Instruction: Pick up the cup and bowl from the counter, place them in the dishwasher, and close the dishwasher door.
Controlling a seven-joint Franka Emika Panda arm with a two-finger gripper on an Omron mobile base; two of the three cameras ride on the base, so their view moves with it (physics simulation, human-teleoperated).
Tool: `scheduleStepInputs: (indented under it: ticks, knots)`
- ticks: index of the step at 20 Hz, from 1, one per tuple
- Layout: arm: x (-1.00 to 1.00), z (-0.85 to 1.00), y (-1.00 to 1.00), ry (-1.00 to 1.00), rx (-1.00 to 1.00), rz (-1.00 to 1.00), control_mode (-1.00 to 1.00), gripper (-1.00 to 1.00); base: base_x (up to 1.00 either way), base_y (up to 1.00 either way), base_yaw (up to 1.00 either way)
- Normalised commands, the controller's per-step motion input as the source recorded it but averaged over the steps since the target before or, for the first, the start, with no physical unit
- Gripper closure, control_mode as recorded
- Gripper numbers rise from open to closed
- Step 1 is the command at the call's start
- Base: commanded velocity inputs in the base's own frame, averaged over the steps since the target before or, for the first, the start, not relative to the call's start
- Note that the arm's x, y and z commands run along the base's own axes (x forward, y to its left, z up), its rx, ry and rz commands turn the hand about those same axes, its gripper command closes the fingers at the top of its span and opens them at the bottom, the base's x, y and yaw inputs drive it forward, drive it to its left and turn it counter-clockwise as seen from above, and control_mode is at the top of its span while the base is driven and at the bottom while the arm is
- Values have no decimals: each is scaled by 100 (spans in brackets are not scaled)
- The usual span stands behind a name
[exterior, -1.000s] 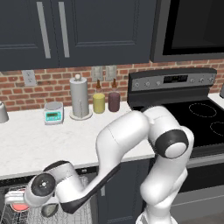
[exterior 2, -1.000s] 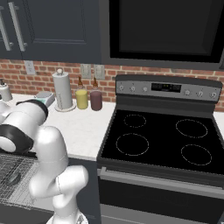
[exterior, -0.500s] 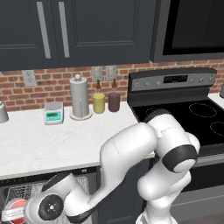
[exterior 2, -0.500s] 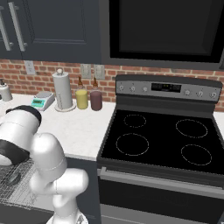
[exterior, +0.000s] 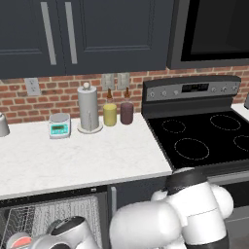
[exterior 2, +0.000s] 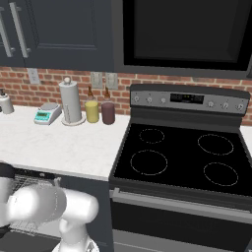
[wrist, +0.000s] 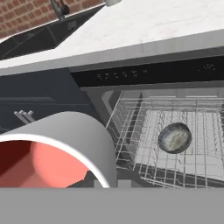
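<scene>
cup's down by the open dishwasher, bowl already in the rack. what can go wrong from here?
1. The cup hangs in front of the rack, not over it; letting go now would likely miss.
2. The bowl already lies there; setting the cup too near could knock it.
3. The dishwasher door isn't closed yet.

Red brick wall (exterior: 53, 92) behind, with dark upper cabinets (exterior: 97, 34) above. Black stovetop (exterior 2: 182, 157) at the right edge of the tabletop. Paper towel roll (exterior: 88, 108), yellow jar (exterior: 110, 115), maroon jar (exterior: 127, 113) and small scale (exterior: 60, 125) along the back edge.
</scene>
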Motion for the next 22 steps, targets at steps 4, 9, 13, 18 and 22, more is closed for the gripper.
scheduleStepInputs:
  ticks: [4,9,13,18,22]
  knots:
    - [26,-21,11,9,0,-2,-100,100,0,0,0]
    - [27,-8,9,14,0,-2,-100,100,0,0,0]
    - [32,0,0,31,0,0,-100,100,0,0,0]
    - [33,0,0,38,0,0,-100,100,0,0,0]
    - [12,-10,0,34,0,0,-100,100,0,0,0]
